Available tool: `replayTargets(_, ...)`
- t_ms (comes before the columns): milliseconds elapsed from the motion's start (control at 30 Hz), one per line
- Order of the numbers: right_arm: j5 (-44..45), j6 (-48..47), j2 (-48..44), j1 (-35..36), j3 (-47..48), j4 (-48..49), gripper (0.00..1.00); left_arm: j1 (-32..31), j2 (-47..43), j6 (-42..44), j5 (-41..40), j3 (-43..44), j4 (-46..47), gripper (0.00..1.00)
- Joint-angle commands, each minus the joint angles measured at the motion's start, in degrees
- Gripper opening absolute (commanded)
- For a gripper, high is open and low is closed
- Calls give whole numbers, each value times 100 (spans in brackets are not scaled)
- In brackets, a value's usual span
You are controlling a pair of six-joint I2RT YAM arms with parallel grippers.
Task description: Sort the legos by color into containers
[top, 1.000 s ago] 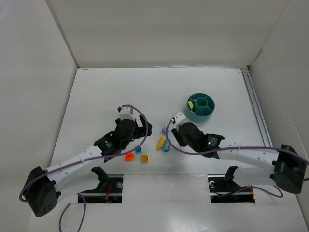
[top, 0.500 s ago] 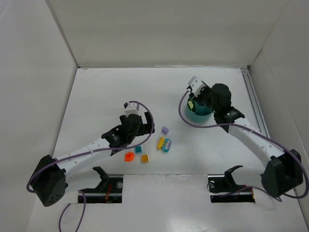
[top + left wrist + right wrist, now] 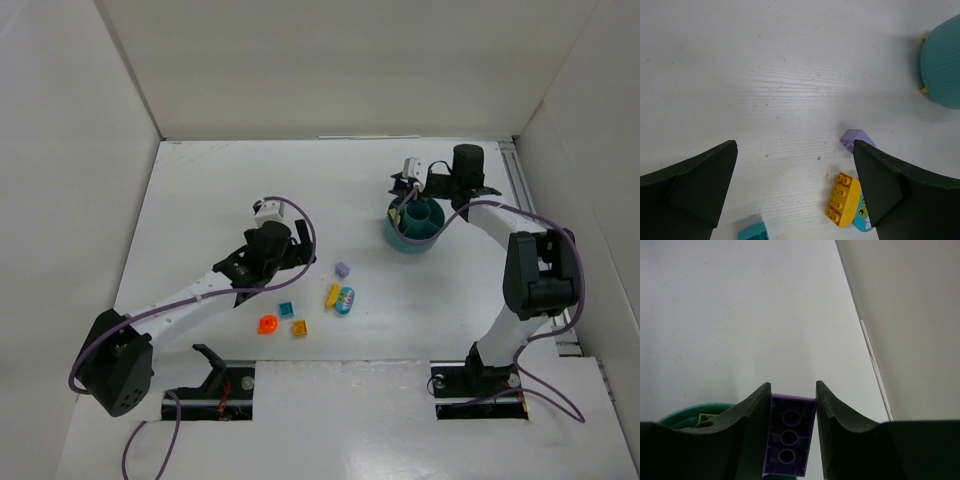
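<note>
White table (image 3: 220, 180); right gripper (image 3: 792, 388) clamps purple brick (image 3: 788, 440) over teal cup (image 3: 408, 242) rim; left gripper (image 3: 794, 145) wide open, empty.

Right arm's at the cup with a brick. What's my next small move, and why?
Probably ease the right gripper over a cup section away from the pale green brick, then open. It is shut on the purple brick at the teal cup rim, and the colours should stay apart.
</note>
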Motion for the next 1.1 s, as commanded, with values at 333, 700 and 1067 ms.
replayTargets(333, -1003, -285, 240, -269, 230, -87, 37, 239, 492, 277, 436, 516, 69, 100)
replayTargets(700, -1310, -338, 355, -383, 230, -192, 61, 239, 649, 435, 594, 621, 122, 100)
replayTargets(1067, -557, -76, -558, -436, 283, -491, 62, 239, 1001, 945, 1596, 736, 412, 100)
